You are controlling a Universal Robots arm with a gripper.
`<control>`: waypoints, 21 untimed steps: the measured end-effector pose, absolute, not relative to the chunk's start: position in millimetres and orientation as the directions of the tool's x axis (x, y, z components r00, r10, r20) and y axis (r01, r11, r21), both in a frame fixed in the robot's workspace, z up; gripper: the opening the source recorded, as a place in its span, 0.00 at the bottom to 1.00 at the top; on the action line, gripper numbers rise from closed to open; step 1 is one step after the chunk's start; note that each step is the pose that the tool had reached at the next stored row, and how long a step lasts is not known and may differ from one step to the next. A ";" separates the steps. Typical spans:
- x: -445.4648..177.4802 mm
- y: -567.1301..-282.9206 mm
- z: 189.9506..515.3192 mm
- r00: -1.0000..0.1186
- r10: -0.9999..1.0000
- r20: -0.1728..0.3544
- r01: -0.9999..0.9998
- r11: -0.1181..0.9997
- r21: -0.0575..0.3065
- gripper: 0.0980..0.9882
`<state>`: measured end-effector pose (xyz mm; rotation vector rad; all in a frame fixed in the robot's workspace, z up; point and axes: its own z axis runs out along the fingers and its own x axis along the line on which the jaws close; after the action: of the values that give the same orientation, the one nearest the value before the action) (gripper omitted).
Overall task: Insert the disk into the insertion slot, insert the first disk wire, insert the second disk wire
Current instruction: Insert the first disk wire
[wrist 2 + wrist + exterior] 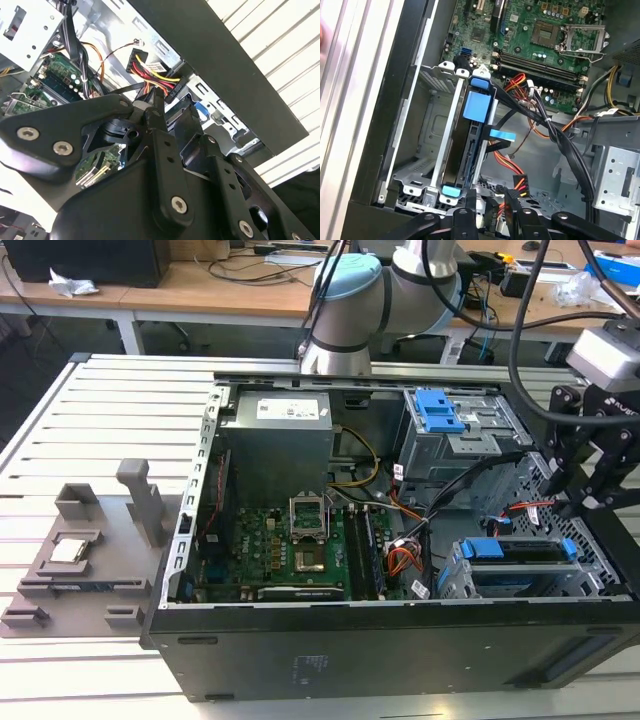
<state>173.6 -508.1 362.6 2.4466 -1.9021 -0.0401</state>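
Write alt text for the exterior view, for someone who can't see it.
A robot arm reaches over an open computer case on a slatted table, its hand near the slot at the exterior view's right. A disk in a blue carrier sits in that slot. A grey tray lies at the exterior view's left.

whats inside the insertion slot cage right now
The disk in its blue carrier sits edge-on in the insertion slot. Its label face is covered by the cage walls, and whether a wire is plugged in cannot be told.
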 end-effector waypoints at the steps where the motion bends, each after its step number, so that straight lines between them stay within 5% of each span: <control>1: 174.2 -506.8 362.1 0.247 -0.969 0.010 -0.968 -0.246 0.050 0.30; 16: 182.6 -498.7 354.4 0.250 -0.967 0.059 -0.967 -0.246 0.063 0.30; 17: 182.5 -498.6 354.4 0.250 -0.967 0.059 -0.967 -0.246 0.063 0.28; 19: 182.6 -498.6 354.5 0.250 -0.966 0.060 -0.967 -0.246 0.063 0.08; 21: 182.5 -498.7 354.3 0.250 -0.966 0.060 -0.967 -0.246 0.063 0.08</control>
<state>182.5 -498.7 354.3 2.4135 -1.8729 0.0132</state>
